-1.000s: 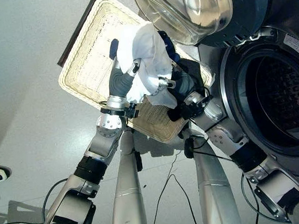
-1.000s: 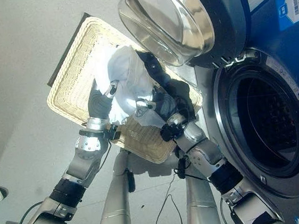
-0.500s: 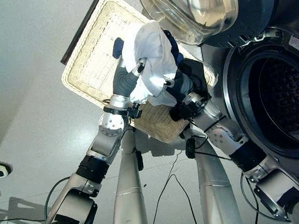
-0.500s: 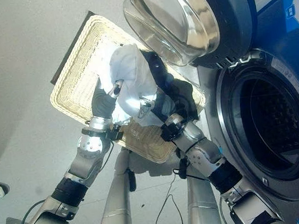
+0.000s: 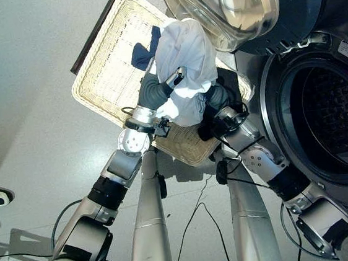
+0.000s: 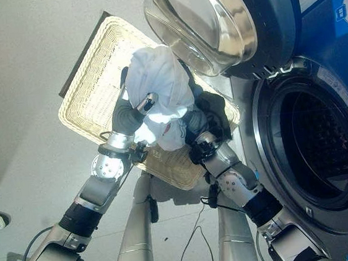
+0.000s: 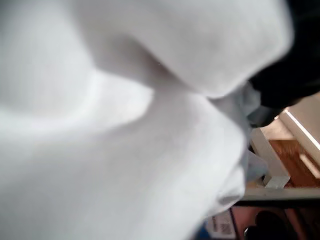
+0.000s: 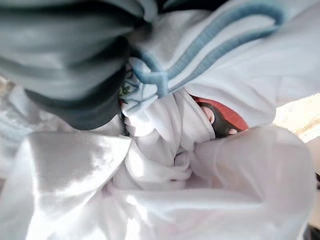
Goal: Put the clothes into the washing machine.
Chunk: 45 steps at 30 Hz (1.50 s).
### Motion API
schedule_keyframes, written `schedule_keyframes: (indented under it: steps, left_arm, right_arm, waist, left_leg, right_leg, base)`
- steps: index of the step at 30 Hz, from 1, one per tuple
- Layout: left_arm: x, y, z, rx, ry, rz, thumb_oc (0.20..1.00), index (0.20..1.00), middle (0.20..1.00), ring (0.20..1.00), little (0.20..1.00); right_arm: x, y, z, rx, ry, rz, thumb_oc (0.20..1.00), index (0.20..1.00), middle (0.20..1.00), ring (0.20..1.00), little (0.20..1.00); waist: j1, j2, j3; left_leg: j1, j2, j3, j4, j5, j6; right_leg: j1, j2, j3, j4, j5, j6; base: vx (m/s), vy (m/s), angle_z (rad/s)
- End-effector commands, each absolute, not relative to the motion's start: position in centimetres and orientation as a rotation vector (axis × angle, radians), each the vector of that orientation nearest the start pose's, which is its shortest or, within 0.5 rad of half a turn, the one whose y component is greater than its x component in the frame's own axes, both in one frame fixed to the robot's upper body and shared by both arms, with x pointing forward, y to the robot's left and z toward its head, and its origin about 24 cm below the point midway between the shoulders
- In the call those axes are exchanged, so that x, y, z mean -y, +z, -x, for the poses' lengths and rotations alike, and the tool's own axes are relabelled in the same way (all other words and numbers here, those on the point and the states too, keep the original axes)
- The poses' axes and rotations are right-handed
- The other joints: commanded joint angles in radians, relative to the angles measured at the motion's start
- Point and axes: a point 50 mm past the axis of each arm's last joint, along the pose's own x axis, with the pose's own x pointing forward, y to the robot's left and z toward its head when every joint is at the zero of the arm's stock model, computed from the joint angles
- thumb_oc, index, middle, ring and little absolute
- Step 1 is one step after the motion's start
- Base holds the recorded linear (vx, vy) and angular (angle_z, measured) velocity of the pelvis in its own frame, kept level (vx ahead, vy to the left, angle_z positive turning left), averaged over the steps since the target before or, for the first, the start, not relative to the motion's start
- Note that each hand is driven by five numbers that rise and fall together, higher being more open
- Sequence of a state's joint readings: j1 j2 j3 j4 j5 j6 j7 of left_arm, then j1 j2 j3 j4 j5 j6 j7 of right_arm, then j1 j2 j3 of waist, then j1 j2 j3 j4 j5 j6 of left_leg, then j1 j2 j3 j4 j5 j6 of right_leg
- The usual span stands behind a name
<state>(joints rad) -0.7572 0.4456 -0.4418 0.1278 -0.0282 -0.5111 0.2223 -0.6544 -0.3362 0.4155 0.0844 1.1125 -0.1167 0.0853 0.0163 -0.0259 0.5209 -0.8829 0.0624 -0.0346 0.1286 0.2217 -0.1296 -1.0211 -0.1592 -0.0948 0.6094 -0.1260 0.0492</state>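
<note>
Item: white garment (image 5: 182,58), bundled, being held between both hands above the wicker basket (image 5: 108,69), beside the washing machine (image 5: 322,115) and just below its open glass door (image 5: 223,4). Left hand (image 5: 157,91) is gripping the cloth, fingers curled into it with a dark fingertip showing through; right hand (image 5: 217,98) is pressing against the bundle's machine side, its fingers hidden in cloth, so its grasp cannot be told. Step in hand, by judgement: closing the right hand on the bundle before the carry to the drum (image 5: 334,113); the next move calls for swinging the bundle clear of the door and into that opening.

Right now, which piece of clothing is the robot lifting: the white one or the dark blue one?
The white garment, bunched up between the left hand and right hand above the wicker basket. The dark blue one lies in the basket behind it.
</note>
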Motion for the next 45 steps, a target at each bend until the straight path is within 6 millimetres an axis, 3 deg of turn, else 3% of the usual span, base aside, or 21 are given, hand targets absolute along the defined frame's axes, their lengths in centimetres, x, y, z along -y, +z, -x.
schedule_keyframes:
  steps: [1, 2, 10, 25, 38, 45]
  left_arm:
    - [-6.0, 26.6, -28.3, 1.238, -0.418, -0.364, 0.429, 0.429, 0.429, 0.429, 0.429]
    - [-6.3, 26.4, -28.9, 1.217, -0.367, -0.457, 1.000, 1.000, 1.000, 1.000, 1.000]
    - [-8.5, 25.2, -31.3, 1.091, -0.190, -0.677, 1.000, 1.000, 1.000, 1.000, 1.000]
    - [-11.4, 24.0, -32.6, 1.012, 0.031, -0.739, 1.000, 1.000, 1.000, 1.000, 1.000]
    - [-13.3, 23.3, -33.0, 0.982, 0.194, -0.589, 1.000, 1.000, 1.000, 1.000, 1.000]
    - [-15.3, 21.6, -33.8, 0.872, 0.286, -0.407, 1.000, 1.000, 1.000, 1.000, 1.000]
  right_arm:
    - [5.3, 23.0, -29.5, 0.493, 0.940, -0.726, 0.200, 0.200, 0.200, 0.200, 0.200]
    - [5.8, 23.1, -29.6, 0.509, 0.941, -0.777, 0.200, 0.200, 0.200, 0.200, 0.200]
    - [8.7, 24.3, -29.6, 0.669, 0.931, -0.918, 0.200, 0.200, 0.200, 0.200, 0.200]
    - [11.9, 25.8, -28.8, 0.893, 0.912, -0.997, 0.200, 0.200, 0.200, 0.200, 0.200]
    - [12.4, 25.6, -29.0, 0.907, 0.930, -1.039, 0.200, 0.200, 0.200, 0.200, 0.200]
    - [13.1, 23.5, -30.7, 0.777, 0.916, -1.028, 0.200, 0.200, 0.200, 0.200, 0.200]
  waist:
    - [-0.013, 0.021, -0.001]
    - [-0.013, 0.022, -0.001]
    - [-0.015, 0.022, -0.001]
    - [-0.013, 0.021, -0.001]
    - [-0.009, 0.018, -0.001]
    - [-0.009, 0.015, -0.001]
  left_leg:
    - [-0.021, -0.093, 0.019, 0.115, -0.098, 0.035]
    - [-0.019, -0.092, 0.019, 0.113, -0.097, 0.034]
    - [-0.014, -0.086, 0.021, 0.109, -0.097, 0.030]
    - [-0.012, -0.076, 0.024, 0.099, -0.096, 0.025]
    - [-0.013, -0.074, 0.025, 0.100, -0.096, 0.019]
    - [-0.015, -0.072, 0.027, 0.102, -0.096, 0.015]
  right_leg:
    - [0.073, 0.037, -0.068, -0.353, 0.304, 0.103]
    - [0.076, 0.036, -0.069, -0.355, 0.305, 0.104]
    - [0.080, 0.030, -0.076, -0.357, 0.307, 0.113]
    - [0.082, 0.025, -0.081, -0.356, 0.308, 0.121]
    - [0.083, 0.022, -0.087, -0.350, 0.306, 0.123]
    - [0.080, 0.024, -0.084, -0.350, 0.307, 0.124]
  base:
    - [0.00, 0.000, 0.00]
    - [0.00, 0.000, 0.00]
    - [0.00, 0.000, 0.00]
    - [0.00, 0.000, 0.00]
    - [0.00, 0.000, 0.00]
    - [0.00, 0.000, 0.00]
